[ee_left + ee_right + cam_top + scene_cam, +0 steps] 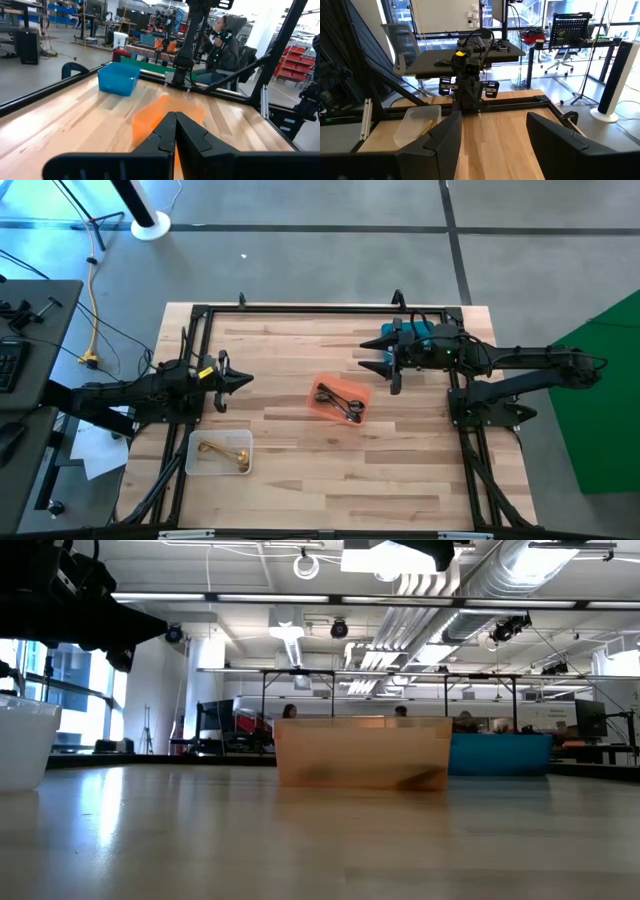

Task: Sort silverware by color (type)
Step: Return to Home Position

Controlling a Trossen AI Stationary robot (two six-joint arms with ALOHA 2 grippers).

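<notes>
Left pincer (238, 380) closed and empty, right pincer (373, 355) open, gold spoons (222, 452) in white bin (192, 465).

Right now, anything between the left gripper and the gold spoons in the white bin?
Nothing visible. Left gripper, shut, hangs near the white bin; gold spoons lie inside it, only bare table between.

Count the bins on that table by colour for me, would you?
White bin: 1, holding gold silverware
Orange bin: 1, holding black silverware
Blue bin: 1, contents not visible
Total: 3 bins
</notes>
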